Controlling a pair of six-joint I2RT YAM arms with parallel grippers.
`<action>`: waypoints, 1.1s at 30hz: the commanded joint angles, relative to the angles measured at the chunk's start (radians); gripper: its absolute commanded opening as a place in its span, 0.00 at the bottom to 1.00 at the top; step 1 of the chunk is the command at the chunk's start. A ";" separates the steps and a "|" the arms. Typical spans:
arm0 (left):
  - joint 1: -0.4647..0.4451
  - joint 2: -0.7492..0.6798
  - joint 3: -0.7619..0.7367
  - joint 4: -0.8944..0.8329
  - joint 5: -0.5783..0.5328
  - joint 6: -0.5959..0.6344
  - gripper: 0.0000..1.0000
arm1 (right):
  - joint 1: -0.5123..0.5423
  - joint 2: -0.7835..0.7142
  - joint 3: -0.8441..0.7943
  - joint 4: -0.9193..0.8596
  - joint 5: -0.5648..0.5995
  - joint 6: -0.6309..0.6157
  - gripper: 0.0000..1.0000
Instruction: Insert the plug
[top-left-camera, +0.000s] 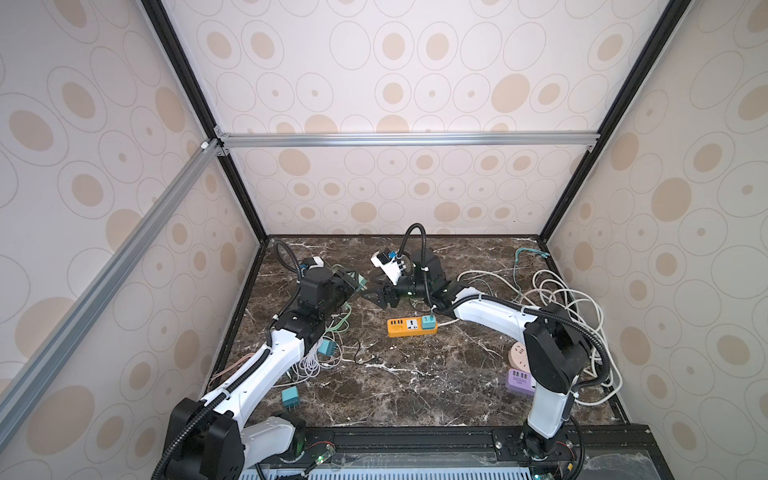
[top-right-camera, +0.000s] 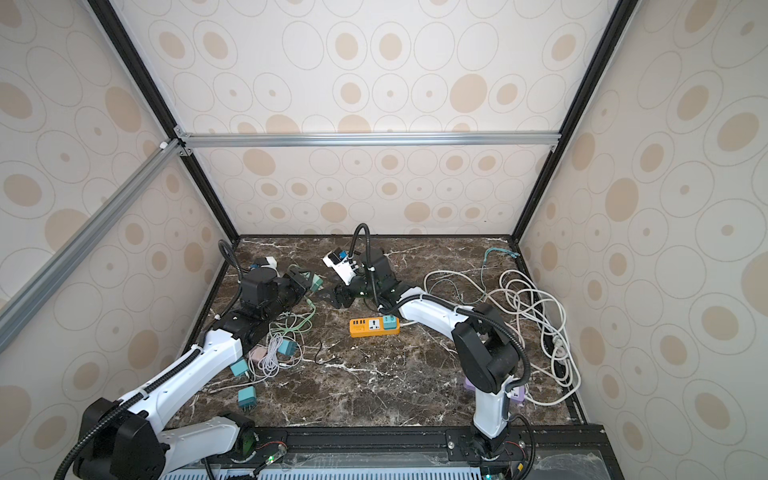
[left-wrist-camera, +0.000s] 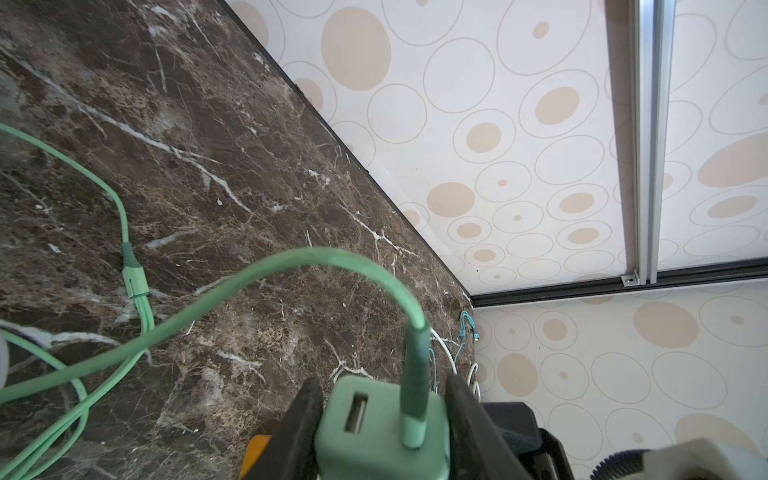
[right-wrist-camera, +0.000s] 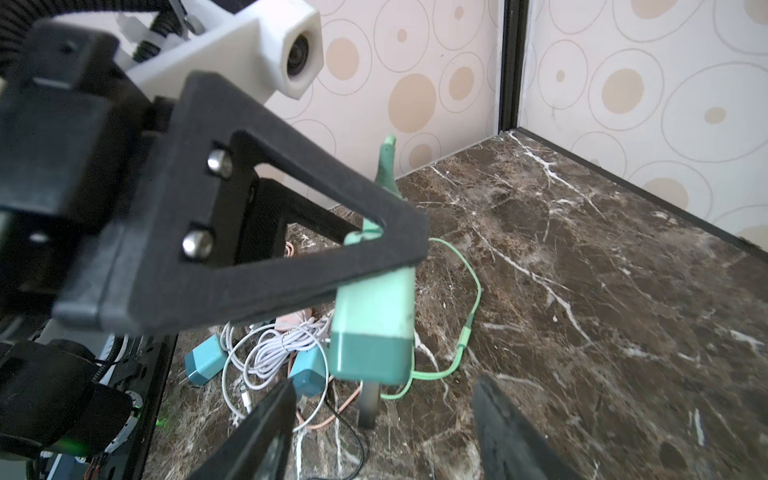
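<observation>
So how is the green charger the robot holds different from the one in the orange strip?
The green charger is up in the air, gripped by the left pincer; the blue-green plug sits in the orange strip. The green charger trails a cable; the blue-green plug shows none. Both are small and blocky.

Bright, even light, faint shadows. In the left wrist view the dark brown marble tabletop (left-wrist-camera: 216, 137) shows pale sheen at ten o'clock; the white camera housing (left-wrist-camera: 706, 459) at five o'clock is blurred.
</observation>
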 joint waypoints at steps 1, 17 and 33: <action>-0.007 -0.012 0.007 0.049 -0.005 -0.014 0.00 | 0.008 0.033 0.051 0.016 -0.041 -0.046 0.64; -0.024 0.020 0.007 0.065 0.040 -0.022 0.00 | 0.014 0.030 0.042 0.095 -0.054 -0.043 0.12; -0.202 0.133 0.142 0.077 0.014 0.051 0.10 | -0.050 -0.283 -0.292 -0.034 0.057 -0.202 0.00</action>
